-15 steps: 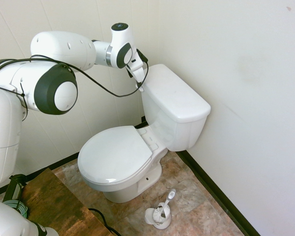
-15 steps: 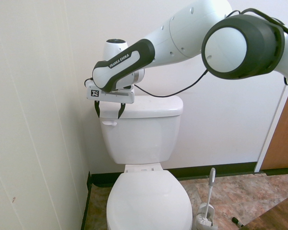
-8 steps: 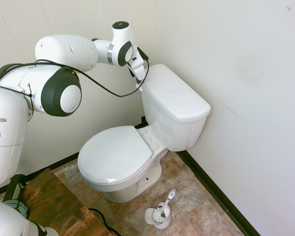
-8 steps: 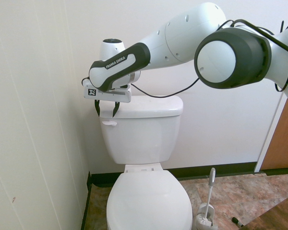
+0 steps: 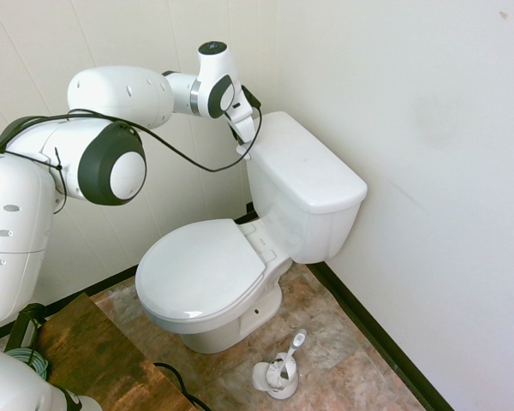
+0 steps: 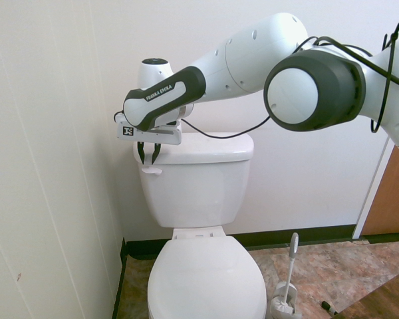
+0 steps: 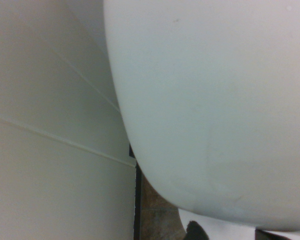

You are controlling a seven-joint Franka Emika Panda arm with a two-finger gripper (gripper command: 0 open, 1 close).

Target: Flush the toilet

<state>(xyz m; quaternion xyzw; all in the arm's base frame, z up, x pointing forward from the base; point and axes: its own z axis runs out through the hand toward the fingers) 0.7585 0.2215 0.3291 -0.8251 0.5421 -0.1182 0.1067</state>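
Pale wall with thin lines (image 6: pixel 46 173) left of the toilet (image 6: pixel 196 193), plain white wall (image 6: pixel 306 173) behind it, dark strip (image 6: pixel 306 236) low on that wall, blotchy brown-pink floor (image 6: pixel 332 266) under the toilet, brown door (image 6: pixel 396 186) far right of it

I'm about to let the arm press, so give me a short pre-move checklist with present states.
- Flush lever visible: ok
- Gripper above the lever, at the tank's front: ok
- Fingers fully closed for pressing: not ok, a gap shows between them
- Fingertips touching the lever: cannot tell
- Seat lid down: ok
- Toilet brush away from the gripper, on the floor: ok
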